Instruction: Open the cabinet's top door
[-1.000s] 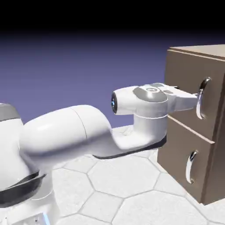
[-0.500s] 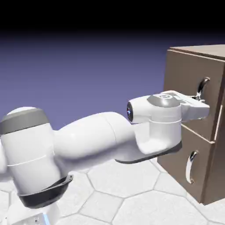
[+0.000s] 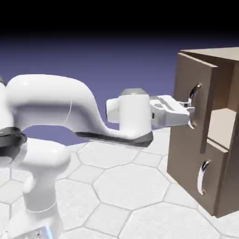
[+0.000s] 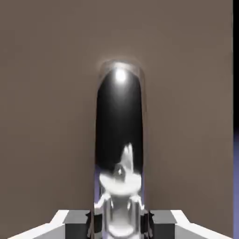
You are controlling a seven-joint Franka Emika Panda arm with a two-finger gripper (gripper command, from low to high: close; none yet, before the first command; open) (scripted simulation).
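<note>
The brown wood-look cabinet (image 3: 224,154) stands at the exterior view's right. Its top door (image 3: 186,84) is pulled out from the cabinet front, so a gap and the inside show behind it. My gripper (image 3: 190,113) is shut on the top door's curved silver handle (image 3: 193,95), holding it near its lower part. In the hand view the handle (image 4: 119,130) rises large and shiny between my finger tips (image 4: 144,219) against the brown panel (image 4: 46,93). The lower panel (image 3: 186,172) with its own silver handle (image 3: 202,177) stays flush.
The white arm (image 3: 70,112) arches from the lower left across the hexagon-patterned floor (image 3: 121,186) to the cabinet. A blue-violet backdrop fills the space behind.
My gripper closed on the top handle and drew back to the left, bringing the top door out of the cabinet. The arm's elbow folded back and up.
</note>
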